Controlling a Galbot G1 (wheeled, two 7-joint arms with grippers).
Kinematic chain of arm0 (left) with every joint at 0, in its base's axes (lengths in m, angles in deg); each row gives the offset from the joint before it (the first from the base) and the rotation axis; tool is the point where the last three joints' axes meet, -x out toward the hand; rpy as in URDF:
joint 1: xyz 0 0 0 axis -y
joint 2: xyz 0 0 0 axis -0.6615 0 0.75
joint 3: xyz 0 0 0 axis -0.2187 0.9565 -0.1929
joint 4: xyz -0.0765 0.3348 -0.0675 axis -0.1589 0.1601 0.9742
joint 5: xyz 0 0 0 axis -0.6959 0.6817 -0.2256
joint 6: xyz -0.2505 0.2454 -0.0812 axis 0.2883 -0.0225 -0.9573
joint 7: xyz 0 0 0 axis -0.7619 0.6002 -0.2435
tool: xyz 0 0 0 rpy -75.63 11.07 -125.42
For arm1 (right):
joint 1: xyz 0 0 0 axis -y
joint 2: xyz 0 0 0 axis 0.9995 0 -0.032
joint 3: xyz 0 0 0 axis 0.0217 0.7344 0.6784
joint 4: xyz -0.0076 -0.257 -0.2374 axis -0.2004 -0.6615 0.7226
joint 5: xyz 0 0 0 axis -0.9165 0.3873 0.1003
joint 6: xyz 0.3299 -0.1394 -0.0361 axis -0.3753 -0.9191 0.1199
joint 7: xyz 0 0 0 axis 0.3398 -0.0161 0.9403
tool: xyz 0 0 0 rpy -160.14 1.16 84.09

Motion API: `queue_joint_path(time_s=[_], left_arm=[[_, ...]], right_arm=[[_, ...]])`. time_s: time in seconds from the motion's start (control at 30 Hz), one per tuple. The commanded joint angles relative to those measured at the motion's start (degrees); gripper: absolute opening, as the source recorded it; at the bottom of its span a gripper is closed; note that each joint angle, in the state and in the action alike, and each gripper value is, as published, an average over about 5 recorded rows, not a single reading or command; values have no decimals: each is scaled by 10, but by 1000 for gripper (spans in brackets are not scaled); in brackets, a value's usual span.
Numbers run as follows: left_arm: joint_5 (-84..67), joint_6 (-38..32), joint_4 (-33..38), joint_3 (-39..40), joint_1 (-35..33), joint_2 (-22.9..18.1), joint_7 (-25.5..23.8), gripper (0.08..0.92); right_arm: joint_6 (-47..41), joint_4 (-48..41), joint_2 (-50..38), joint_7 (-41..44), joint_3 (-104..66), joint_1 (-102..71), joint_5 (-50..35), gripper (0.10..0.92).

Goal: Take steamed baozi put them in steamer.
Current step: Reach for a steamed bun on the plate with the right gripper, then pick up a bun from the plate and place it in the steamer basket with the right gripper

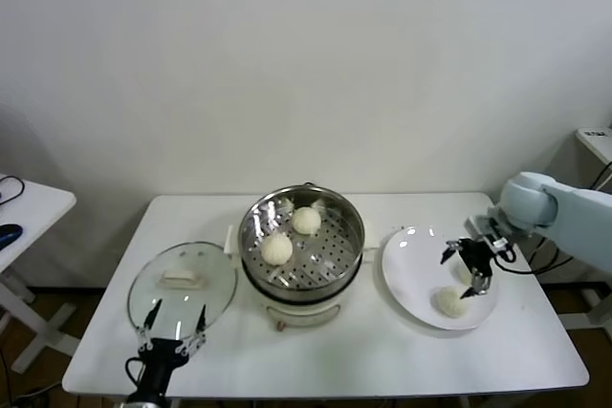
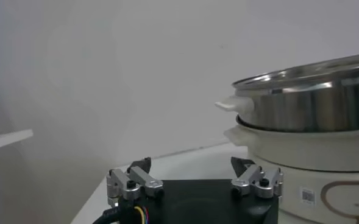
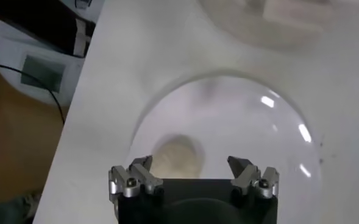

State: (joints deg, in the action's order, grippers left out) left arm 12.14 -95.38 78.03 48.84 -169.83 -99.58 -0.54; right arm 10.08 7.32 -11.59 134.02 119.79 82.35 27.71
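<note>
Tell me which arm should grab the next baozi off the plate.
Right. Its open tool hovers over the plate beside a baozi; the left tool sits parked near the glass lid, across the steamer.

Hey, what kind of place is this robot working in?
Probably a lab or test room staged as a kitchen: a white table against a bare wall, holding a steamer, a plate and baozi.
</note>
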Motion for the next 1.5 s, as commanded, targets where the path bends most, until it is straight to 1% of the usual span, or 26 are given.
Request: queue_joint_path(time_s=[0.03, 0.2, 0.97, 1.03, 1.23, 1.5], left_arm=[[-2, -2, -1, -1, -6, 1, 0, 823], [-4, -2, -7, -3, -4, 3, 0, 823], [-4, 1, -13, -5, 4, 4, 0, 823], [-4, 2, -13, -5, 4, 3, 1, 823], [-3, 3, -14, -7, 6, 3, 1, 823], [-2, 2, -17, -6, 7, 3, 1, 823]], right_arm=[[-4, -45, 10, -9, -45, -90, 44, 823], [-2, -67, 21, -11, -58, -99, 48, 823], [-2, -90, 46, -11, -77, -116, 52, 821], [-2, -90, 46, -11, -76, -116, 52, 806], [-1, -89, 46, -11, -78, -118, 50, 698], [2, -77, 46, -7, -57, -76, 38, 684]])
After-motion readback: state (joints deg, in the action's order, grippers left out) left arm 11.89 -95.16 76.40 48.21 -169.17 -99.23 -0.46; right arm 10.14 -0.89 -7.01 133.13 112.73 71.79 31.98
